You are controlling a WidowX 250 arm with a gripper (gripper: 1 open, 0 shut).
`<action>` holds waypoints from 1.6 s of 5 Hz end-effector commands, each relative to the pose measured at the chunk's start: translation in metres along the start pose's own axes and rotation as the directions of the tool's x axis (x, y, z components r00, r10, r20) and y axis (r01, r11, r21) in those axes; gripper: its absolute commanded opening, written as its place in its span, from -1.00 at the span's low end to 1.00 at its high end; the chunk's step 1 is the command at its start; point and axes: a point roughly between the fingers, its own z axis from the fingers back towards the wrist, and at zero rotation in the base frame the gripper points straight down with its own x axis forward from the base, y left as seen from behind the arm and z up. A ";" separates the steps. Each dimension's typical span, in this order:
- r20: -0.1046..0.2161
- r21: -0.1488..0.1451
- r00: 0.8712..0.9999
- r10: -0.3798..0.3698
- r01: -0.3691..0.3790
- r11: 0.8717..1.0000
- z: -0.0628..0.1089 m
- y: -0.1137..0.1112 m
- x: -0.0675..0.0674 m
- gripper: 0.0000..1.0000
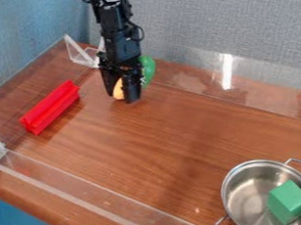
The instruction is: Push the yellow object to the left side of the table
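**Gripper planted over toy corn at the table's far edge**

A black robot arm (111, 19) drops straight down from the top of the frame, upper left of centre, its gripper (122, 87) pointing at the tabletop. The dark fingers (133, 86) stand close together, nearly shut, around or right against the toy corn cob (117, 87) — whether they actually pinch it cannot be told, since the gripper's body hides most of it. Only a sliver of yellow shows between and beside the fingers, and the green husk end (146, 66) peeks out to the right of the gripper. The corn sits on the wood-grain table (156, 143) near the back acrylic wall (222, 70), in the upper middle of the frame. A red rectangular block (49, 108) lies well apart at the left. At lower right a steel pot (245, 190) — cut off by the frame's edge — holds a green cube (289, 203). The arm's upper part runs out of view at the top.
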 end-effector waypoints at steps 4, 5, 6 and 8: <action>0.097 0.071 0.995 -0.008 0.001 0.997 0.041 0.003 0.013 -1.00; 0.089 0.070 0.996 -0.007 0.001 0.998 0.035 0.008 0.020 -1.00; 0.078 0.069 0.997 -0.006 0.000 0.998 0.028 0.012 0.024 -1.00; 0.069 0.069 0.998 0.005 -0.010 0.998 0.022 0.015 0.027 1.00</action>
